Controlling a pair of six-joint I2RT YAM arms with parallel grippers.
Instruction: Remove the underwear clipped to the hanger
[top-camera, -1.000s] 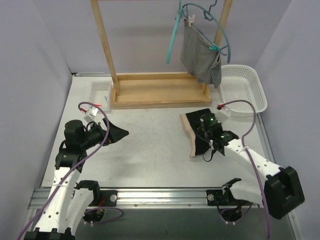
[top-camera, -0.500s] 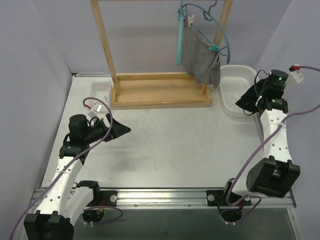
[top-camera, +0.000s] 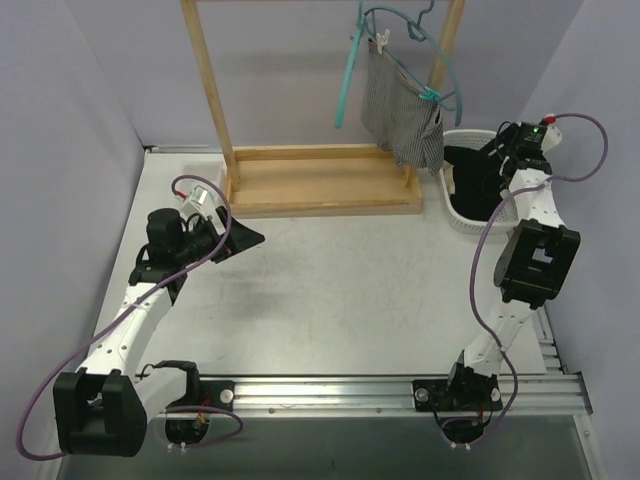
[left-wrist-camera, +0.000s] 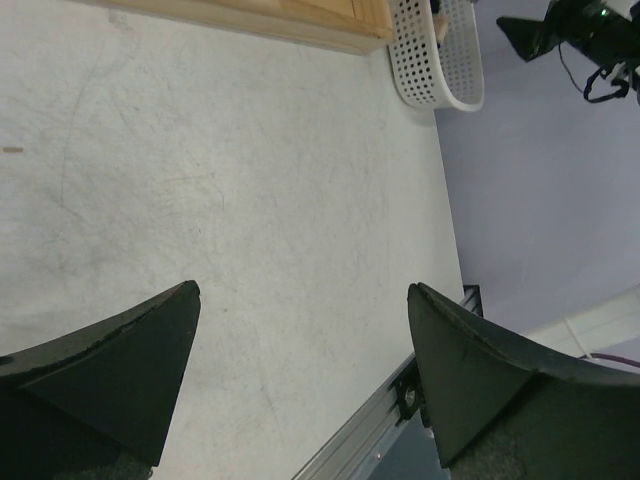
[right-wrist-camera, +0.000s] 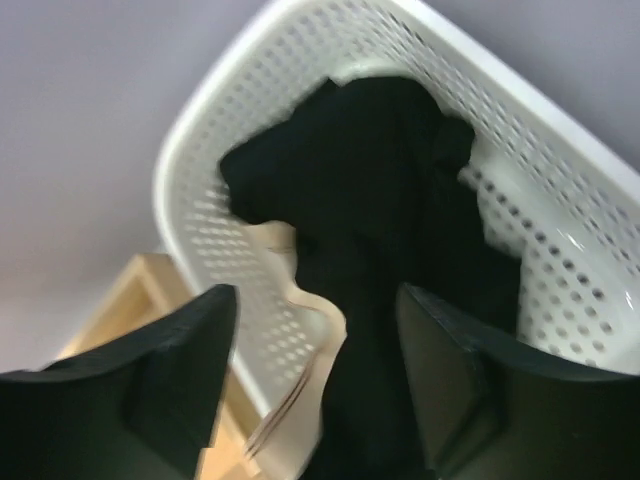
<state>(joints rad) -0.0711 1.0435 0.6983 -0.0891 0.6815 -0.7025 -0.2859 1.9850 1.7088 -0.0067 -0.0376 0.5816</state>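
The grey striped underwear (top-camera: 398, 112) hangs clipped to the teal hanger (top-camera: 447, 75) on the wooden rack. The black underwear (right-wrist-camera: 390, 220) with its tan waistband (right-wrist-camera: 300, 330) lies in the white basket (right-wrist-camera: 560, 200), also seen as a dark heap (top-camera: 468, 190) from above. My right gripper (right-wrist-camera: 315, 380) hovers just above it, open, its fingers (right-wrist-camera: 160, 370) apart on either side of the cloth. In the top view that right gripper (top-camera: 488, 162) is over the basket's right half. My left gripper (top-camera: 245, 238) is open above the bare table, holding nothing.
The wooden rack's base (top-camera: 320, 190) lies across the back of the table, its posts rising at left and right. The white basket (top-camera: 515, 165) sits at the back right corner by the wall. The left wrist view shows the table's front rail (left-wrist-camera: 400, 400).
My right arm carried the black underwear from the table's middle to the basket, then opened its jaws over it. My left arm edged slightly forward and stayed open.
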